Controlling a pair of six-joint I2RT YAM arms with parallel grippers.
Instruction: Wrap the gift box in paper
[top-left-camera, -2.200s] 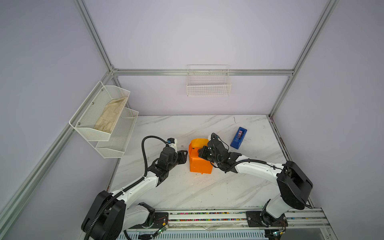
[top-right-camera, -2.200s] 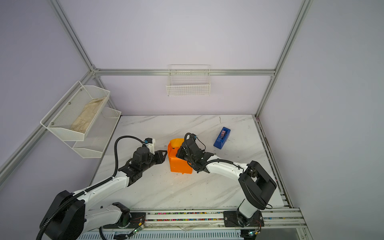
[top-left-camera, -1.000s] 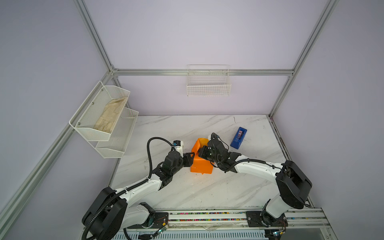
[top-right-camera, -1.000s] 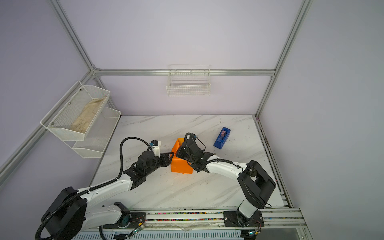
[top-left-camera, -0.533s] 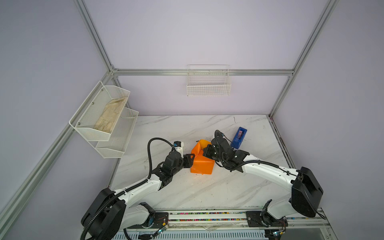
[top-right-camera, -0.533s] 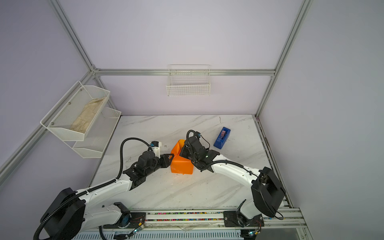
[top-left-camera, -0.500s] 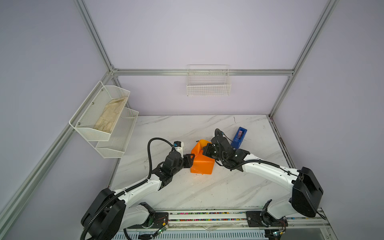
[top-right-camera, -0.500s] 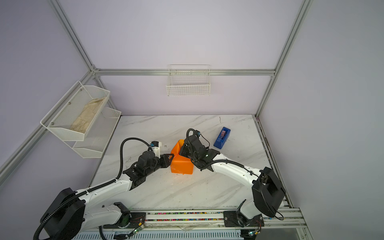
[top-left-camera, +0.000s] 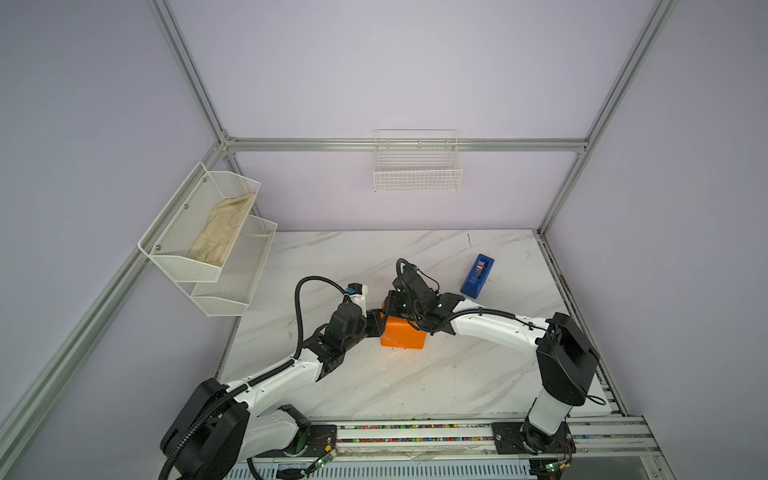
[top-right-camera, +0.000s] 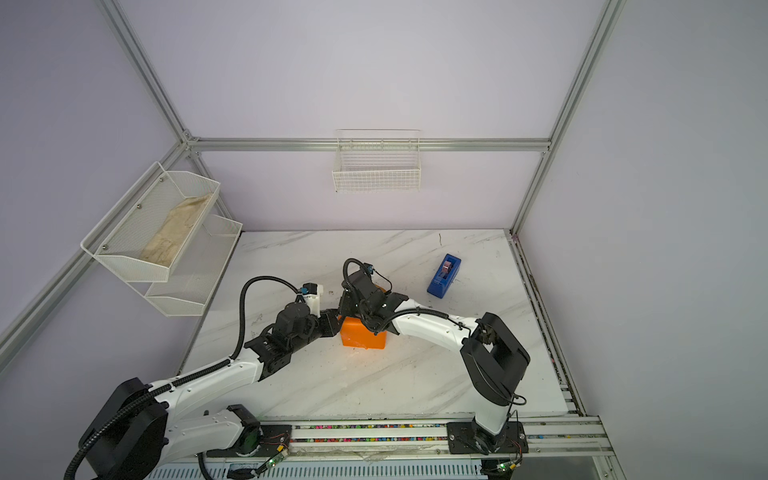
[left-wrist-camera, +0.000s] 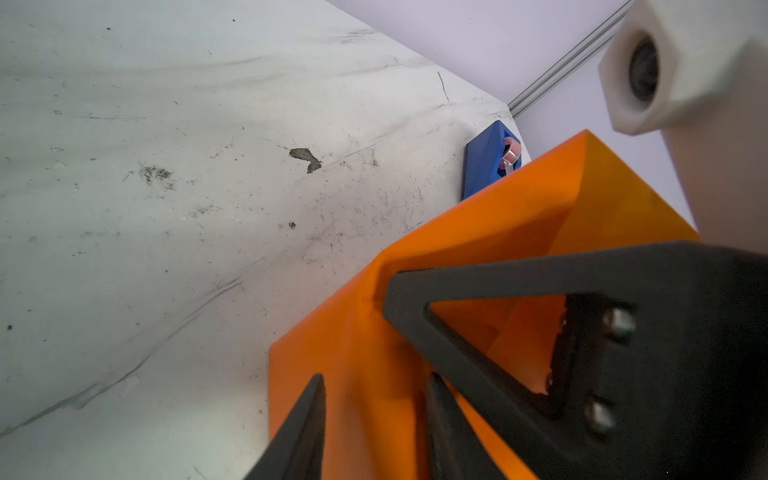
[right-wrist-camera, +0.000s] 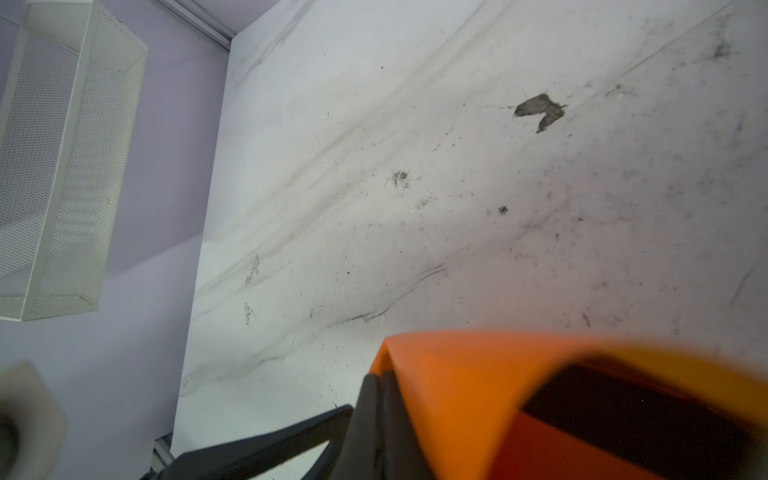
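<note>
At the middle of the white marble table (top-left-camera: 415, 374), the plain orange paper sheet (top-left-camera: 404, 337) is folded as a parcel round the small near-black matte gift box (right-wrist-camera: 631, 415), which shows only as a blurred dark patch in the right wrist view. The left gripper (left-wrist-camera: 353, 332) has its jaws apart astride the end flap; the right gripper (right-wrist-camera: 376, 384) is closed on the top ridge. We judge the paper light, springy and easily torn, and the box rigid but apt to slide, so hold flap edges near the box corners.
</note>
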